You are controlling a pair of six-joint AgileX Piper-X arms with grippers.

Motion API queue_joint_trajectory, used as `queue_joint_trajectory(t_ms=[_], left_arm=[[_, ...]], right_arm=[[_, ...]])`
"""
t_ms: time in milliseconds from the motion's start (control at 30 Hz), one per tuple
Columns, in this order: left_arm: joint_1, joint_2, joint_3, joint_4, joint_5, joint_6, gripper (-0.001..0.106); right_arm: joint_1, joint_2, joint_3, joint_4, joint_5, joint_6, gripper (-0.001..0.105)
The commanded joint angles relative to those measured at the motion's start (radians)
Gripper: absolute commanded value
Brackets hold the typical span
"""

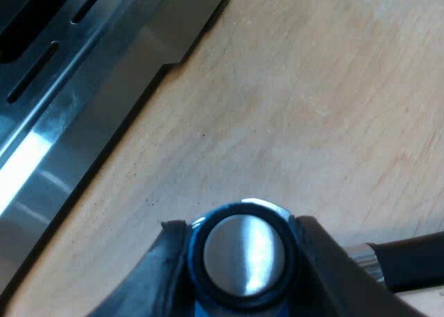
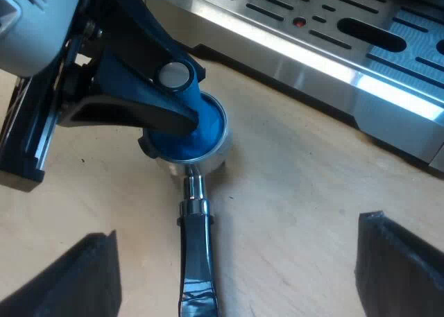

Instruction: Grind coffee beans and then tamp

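Note:
My left gripper [image 1: 239, 227] is shut on the blue tamper [image 1: 244, 254], whose round metal cap faces the camera. In the right wrist view the tamper [image 2: 194, 126] stands with its blue base inside the round basket of the metal holder [image 2: 208, 157], held there by the left gripper [image 2: 173, 95]. The holder lies on the wooden table, and its handle [image 2: 196, 254] runs from the basket toward my right gripper [image 2: 236, 227]. That gripper hovers open, one finger [image 2: 76, 275] on each side of the handle and well apart from it. The dark handle [image 1: 409, 261] also shows beside the tamper.
The espresso machine's steel drip tray [image 2: 333, 46], with slots and a small red dot, stands close behind the holder. Its edge [image 1: 69, 88] also lies near the tamper. Bare wooden table [image 2: 298, 192] surrounds the holder.

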Motion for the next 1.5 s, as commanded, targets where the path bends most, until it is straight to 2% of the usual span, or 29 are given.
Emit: queue_joint_trajectory(t_ms=[33, 300, 367, 733, 833, 1100, 1267, 1333, 1500], left_arm=[[0.0, 0.021, 0.031, 0.101, -0.01, -0.001, 0.012], [0.0, 0.021, 0.035, 0.101, -0.01, -0.001, 0.012], [0.0, 0.021, 0.046, 0.092, -0.01, -0.001, 0.012], [0.0, 0.021, 0.109, 0.079, -0.01, -0.001, 0.012], [0.0, 0.021, 0.11, 0.079, -0.008, -0.001, 0.012], [0.0, 0.021, 0.106, 0.077, -0.004, -0.001, 0.012], [0.0, 0.021, 0.088, 0.077, -0.004, -0.001, 0.012], [0.0, 0.021, 0.035, 0.077, -0.004, -0.001, 0.012], [0.0, 0.021, -0.027, 0.08, -0.004, -0.001, 0.012]], right_arm=[[0.0, 0.0, -0.002, -0.002, 0.006, -0.004, 0.071], [0.0, 0.0, -0.002, -0.002, 0.006, 0.001, 0.071], [0.0, 0.0, -0.002, -0.002, 0.006, 0.02, 0.071], [0.0, 0.0, -0.002, -0.002, 0.006, 0.023, 0.071], [0.0, 0.0, -0.002, -0.002, 0.006, 0.041, 0.071], [0.0, 0.0, -0.002, -0.002, 0.006, 0.042, 0.071], [0.0, 0.0, -0.002, -0.002, 0.008, 0.042, 0.071], [0.0, 0.0, -0.002, -0.002, 0.008, 0.042, 0.071], [0.0, 0.0, -0.002, -0.002, 0.008, 0.042, 0.071]])
